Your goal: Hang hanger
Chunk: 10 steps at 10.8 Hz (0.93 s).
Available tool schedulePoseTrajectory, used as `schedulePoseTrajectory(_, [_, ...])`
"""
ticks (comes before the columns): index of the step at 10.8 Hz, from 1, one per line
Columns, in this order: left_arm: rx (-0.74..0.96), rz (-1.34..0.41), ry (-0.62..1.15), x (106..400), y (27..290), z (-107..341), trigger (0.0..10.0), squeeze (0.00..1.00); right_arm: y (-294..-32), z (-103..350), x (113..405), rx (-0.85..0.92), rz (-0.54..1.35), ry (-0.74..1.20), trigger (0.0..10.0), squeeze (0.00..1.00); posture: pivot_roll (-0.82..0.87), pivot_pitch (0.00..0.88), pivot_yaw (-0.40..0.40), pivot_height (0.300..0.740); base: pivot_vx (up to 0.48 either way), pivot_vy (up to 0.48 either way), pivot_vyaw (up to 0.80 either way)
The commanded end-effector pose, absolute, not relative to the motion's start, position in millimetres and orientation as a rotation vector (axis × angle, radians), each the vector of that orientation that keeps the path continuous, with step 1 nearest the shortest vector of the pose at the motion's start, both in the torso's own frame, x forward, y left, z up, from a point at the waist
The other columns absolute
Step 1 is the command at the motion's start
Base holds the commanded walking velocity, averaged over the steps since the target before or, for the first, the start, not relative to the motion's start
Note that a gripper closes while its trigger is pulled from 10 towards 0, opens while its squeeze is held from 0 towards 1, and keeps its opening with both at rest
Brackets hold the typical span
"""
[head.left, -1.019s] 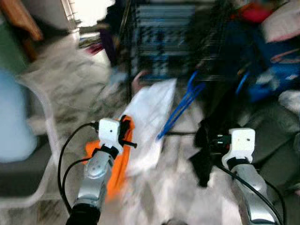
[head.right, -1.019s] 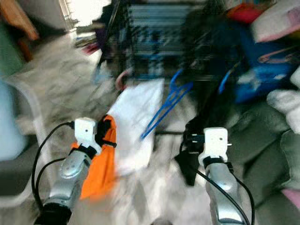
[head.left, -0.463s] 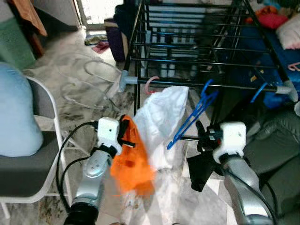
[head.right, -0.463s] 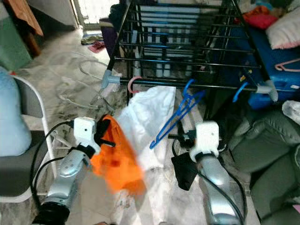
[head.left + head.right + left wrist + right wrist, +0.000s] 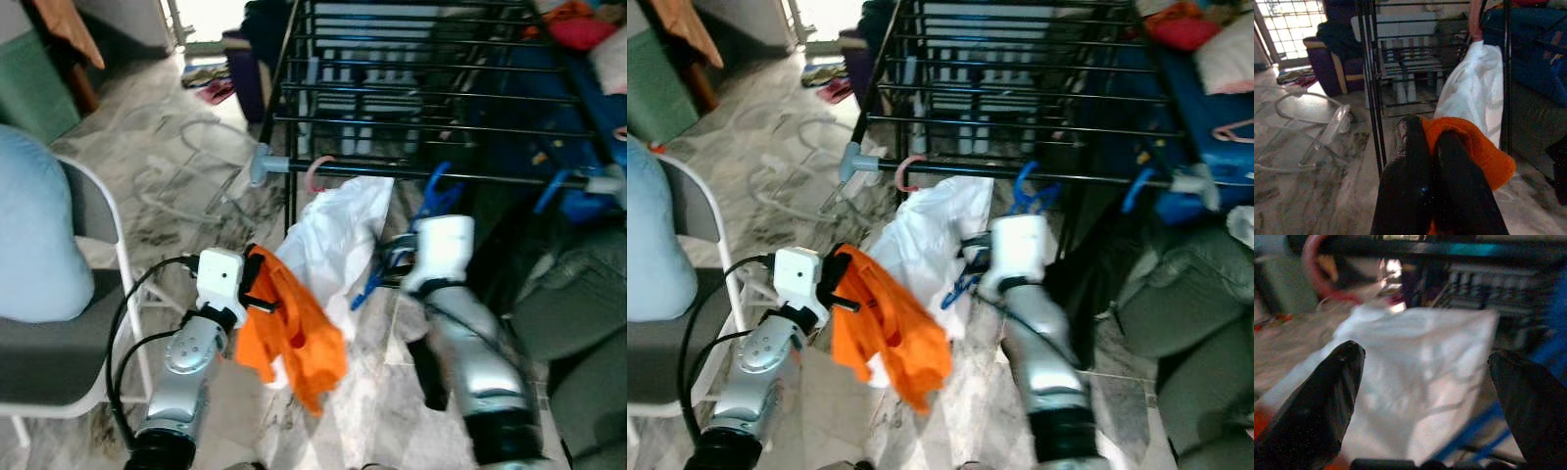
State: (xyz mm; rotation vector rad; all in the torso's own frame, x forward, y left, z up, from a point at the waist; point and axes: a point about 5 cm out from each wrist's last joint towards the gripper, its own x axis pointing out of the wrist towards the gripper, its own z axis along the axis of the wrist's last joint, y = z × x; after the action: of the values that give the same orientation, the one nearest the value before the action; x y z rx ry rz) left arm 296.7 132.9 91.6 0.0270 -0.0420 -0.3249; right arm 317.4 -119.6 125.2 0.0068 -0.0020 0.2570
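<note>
The right end effector (image 5: 1420, 382), its 2 fingers spread wide and holding nothing, faces the white garment (image 5: 338, 245) and the blue hanger (image 5: 426, 211) hooked on the drying rack's (image 5: 431, 98) front rail. The left end effector (image 5: 1425, 161) is closed on an orange cloth (image 5: 294, 328). The step in hand looks like reaching for the hanger; next, the right fingers need to close on it. A pink hanger (image 5: 315, 174) and the white garment crowd that rail, with a chair (image 5: 59, 343) to the left.
</note>
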Motion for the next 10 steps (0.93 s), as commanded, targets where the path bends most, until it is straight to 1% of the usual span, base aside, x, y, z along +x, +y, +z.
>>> schedulePoseTrajectory(1, [0.034, -0.336, -0.050, 295.4, 134.8, 95.0, 10.0, 0.00, -113.8, 122.3, 320.1, 0.000, 0.274, 0.026, 10.0, 0.00, -0.11, 0.119, 0.039, 0.740, 0.000, 0.000, 0.00])
schedulePoseTrajectory(2, [0.027, -0.363, -0.036, 294.5, 132.2, 94.2, 10.0, 0.00, -106.1, 104.4, 320.3, 0.003, 0.266, 0.127, 10.0, 0.00, -0.11, 0.115, 0.038, 0.740, 0.000, 0.000, 0.00])
schedulePoseTrajectory(4, [0.012, -0.384, -0.030, 293.9, 126.0, 93.9, 10.0, 0.00, -120.4, 97.9, 317.7, -0.003, 0.201, 0.147, 10.0, 0.00, -0.12, 0.111, 0.035, 0.740, 0.000, 0.000, 0.00])
schedulePoseTrajectory(5, [0.004, -0.401, -0.023, 294.1, 122.1, 92.5, 10.0, 0.00, -135.9, 95.3, 313.9, -0.014, 0.145, 0.161, 10.0, 0.00, -0.14, 0.112, 0.036, 0.740, 0.000, 0.000, 0.00])
schedulePoseTrajectory(7, [-0.002, -0.420, -0.016, 295.7, 118.5, 91.9, 10.0, 0.00, -156.2, 98.3, 308.4, -0.021, 0.076, 0.143, 10.0, 0.00, -0.15, 0.113, 0.036, 0.740, 0.000, 0.000, 0.00])
schedulePoseTrajectory(9, [-0.002, -0.432, -0.014, 297.7, 115.6, 91.9, 10.0, 0.00, -169.2, 103.6, 305.2, -0.055, 0.035, 0.117, 10.0, 0.00, -0.18, 0.114, 0.049, 0.740, 0.000, 0.000, 0.00])
schedulePoseTrajectory(10, [-0.002, -0.435, -0.012, 298.6, 114.7, 91.5, 10.0, 0.00, -171.5, 110.2, 304.9, -0.065, 0.039, 0.087, 10.0, 0.00, -0.18, 0.113, 0.051, 0.740, 0.000, 0.000, 0.00])
